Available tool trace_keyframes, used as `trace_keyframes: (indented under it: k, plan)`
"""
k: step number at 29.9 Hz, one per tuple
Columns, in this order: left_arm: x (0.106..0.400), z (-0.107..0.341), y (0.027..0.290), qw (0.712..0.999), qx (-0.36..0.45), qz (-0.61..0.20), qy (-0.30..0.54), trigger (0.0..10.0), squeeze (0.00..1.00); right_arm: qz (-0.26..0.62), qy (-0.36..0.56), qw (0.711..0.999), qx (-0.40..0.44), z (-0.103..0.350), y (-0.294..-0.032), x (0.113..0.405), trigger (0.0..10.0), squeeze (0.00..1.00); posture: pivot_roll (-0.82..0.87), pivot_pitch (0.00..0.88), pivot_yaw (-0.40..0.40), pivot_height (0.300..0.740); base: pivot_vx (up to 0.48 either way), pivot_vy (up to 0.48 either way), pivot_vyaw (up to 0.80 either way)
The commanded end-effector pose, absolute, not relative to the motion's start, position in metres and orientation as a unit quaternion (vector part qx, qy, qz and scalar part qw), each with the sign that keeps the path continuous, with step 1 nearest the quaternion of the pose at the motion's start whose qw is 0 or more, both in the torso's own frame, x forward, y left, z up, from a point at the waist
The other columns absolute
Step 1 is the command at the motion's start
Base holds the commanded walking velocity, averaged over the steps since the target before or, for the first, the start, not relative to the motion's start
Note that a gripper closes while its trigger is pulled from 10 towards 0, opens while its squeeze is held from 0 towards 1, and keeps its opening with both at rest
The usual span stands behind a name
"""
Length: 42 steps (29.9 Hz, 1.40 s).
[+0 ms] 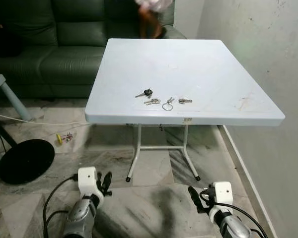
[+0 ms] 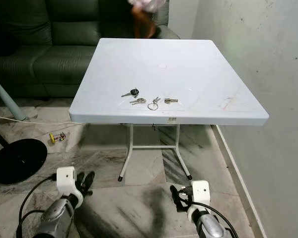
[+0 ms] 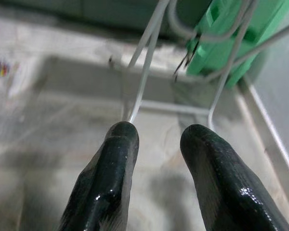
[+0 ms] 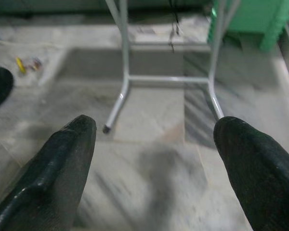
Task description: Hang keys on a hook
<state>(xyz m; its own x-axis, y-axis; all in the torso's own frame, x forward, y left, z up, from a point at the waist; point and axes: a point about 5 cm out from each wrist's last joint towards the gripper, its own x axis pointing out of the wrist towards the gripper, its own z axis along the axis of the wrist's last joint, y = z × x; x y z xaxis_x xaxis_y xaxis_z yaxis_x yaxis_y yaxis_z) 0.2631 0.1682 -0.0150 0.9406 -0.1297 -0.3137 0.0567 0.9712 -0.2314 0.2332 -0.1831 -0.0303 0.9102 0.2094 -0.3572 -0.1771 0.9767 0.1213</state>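
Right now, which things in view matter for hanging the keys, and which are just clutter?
For the job:
keys
left gripper, low, open
right gripper, low, open

Lying about:
white table
green sofa
black round base
small yellow item on floor

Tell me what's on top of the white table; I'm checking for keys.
On the white table, near its front edge: a black-headed key, small keys, a key ring, another key. No hook visible.
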Motion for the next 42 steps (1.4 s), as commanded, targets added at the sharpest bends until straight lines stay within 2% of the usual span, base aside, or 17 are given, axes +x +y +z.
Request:
trace_keyframes:
  k: [1,10,14,25,31,42]
  plan:
    - [0.270,-0.004,0.170,0.985,-0.108,-0.049,0.124,10.0,0.00,0.105,0.132,0.985,0.038,-0.014,-0.181,0.247,10.0,0.00,0.10,0.000,-0.050,0.740,0.000,0.000,0.00]
    - [0.272,0.027,0.164,0.992,-0.109,-0.057,0.014,10.0,0.00,0.122,0.008,0.992,0.029,0.024,-0.171,0.257,10.0,0.00,0.09,0.000,-0.044,0.740,0.000,0.000,0.00]
    - [0.270,0.037,0.161,0.990,-0.130,-0.048,-0.010,10.0,0.00,0.124,-0.018,0.991,0.037,0.035,-0.167,0.255,10.0,0.00,0.10,0.000,-0.047,0.740,0.000,0.000,0.00]
    - [0.271,0.085,0.158,0.988,-0.113,-0.071,-0.078,10.0,0.00,0.150,-0.099,0.983,0.045,0.089,-0.152,0.261,10.0,0.00,0.10,0.000,-0.052,0.740,0.000,0.000,0.00]
    - [0.274,0.104,0.160,0.987,-0.128,-0.059,-0.080,10.0,0.00,0.159,-0.103,0.982,0.027,0.107,-0.154,0.262,10.0,0.00,0.10,0.000,-0.058,0.740,0.000,0.000,0.00]
    - [0.276,0.099,0.151,0.990,-0.119,-0.075,-0.034,10.0,0.00,0.197,-0.073,0.978,-0.001,0.100,-0.148,0.264,10.0,0.00,0.11,0.000,-0.060,0.740,0.000,0.000,0.00]
